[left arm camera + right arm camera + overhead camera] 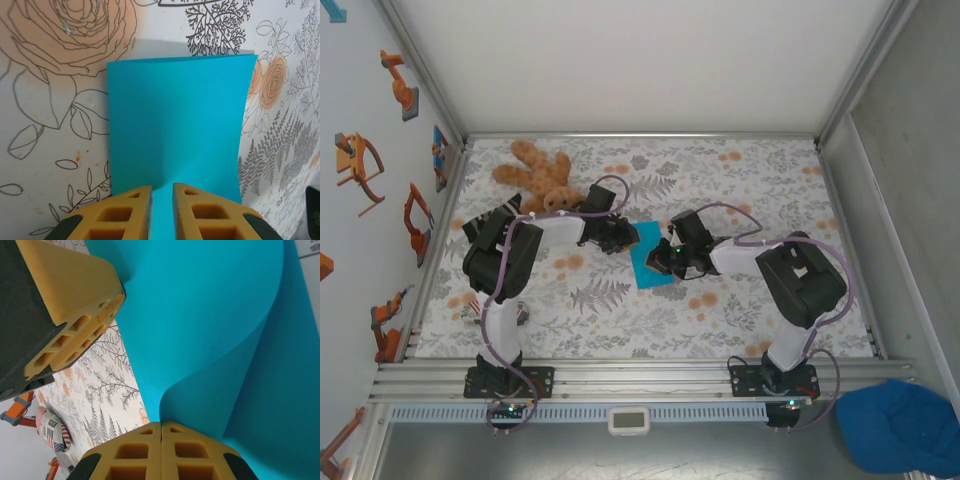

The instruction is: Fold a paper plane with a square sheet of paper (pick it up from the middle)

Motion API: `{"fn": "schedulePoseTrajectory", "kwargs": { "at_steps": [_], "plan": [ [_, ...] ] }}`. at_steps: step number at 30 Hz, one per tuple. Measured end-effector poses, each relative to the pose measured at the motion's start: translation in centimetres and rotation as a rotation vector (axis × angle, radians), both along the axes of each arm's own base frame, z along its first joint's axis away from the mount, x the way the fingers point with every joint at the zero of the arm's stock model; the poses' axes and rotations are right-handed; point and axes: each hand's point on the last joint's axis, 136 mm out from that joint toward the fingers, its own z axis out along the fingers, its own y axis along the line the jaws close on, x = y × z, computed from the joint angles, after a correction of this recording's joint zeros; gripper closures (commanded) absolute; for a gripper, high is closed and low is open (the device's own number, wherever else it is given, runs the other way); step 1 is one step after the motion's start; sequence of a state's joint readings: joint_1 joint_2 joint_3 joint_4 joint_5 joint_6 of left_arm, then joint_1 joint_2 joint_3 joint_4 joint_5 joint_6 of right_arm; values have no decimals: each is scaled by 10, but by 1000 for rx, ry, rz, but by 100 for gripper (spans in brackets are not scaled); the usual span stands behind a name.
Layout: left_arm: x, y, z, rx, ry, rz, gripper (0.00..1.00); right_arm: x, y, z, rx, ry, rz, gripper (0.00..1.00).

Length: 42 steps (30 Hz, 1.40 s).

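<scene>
Sheet check: the square sheet of paper (648, 270) is mid-table on the floral table cover (750, 180), between the two arms, and it isn't lying flat. On the right wrist cam the paper (210, 315) curls up in a broad loop, with one layer bowed over another. The right gripper (662, 260) is at the sheet's right side. Its jaws are closed pad to pad (160, 427), and the curl runs straight down into the seam, so I read that as a pinch on the paper. The left gripper (626, 239) comes in from the sheet's upper left. On its own cam the sheet (175, 130) spreads away from the fingertips (161, 192), its far edge slightly lifted and throwing a shadow. The left jaws are nearly together, with a thin slot of blue between the pads. I can't tell whether they're nipping the near edge or just sitting over it. One left finger (75, 290) shows on the right cam, up against the sheet's edge. The teddy bear (535, 178) is at the back left, well apart from the paper. A blue cap (900, 425) sits off the table, near right.
</scene>
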State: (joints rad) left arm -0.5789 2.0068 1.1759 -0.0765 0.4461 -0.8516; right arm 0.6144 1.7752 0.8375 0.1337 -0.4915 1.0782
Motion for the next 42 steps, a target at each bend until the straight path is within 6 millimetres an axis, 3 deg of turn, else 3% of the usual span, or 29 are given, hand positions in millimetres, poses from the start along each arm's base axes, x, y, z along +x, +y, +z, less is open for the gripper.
{"fn": "schedulePoseTrajectory", "kwargs": {
  "at_steps": [17, 42],
  "plan": [
    [0, 0, 0, 0, 0, 0, 82, 13, 8, -4, 8, -22, -38, 100],
    [0, 0, 0, 0, 0, -1, 82, 17, 9, -5, 11, -25, -55, 100]
  ]
}}
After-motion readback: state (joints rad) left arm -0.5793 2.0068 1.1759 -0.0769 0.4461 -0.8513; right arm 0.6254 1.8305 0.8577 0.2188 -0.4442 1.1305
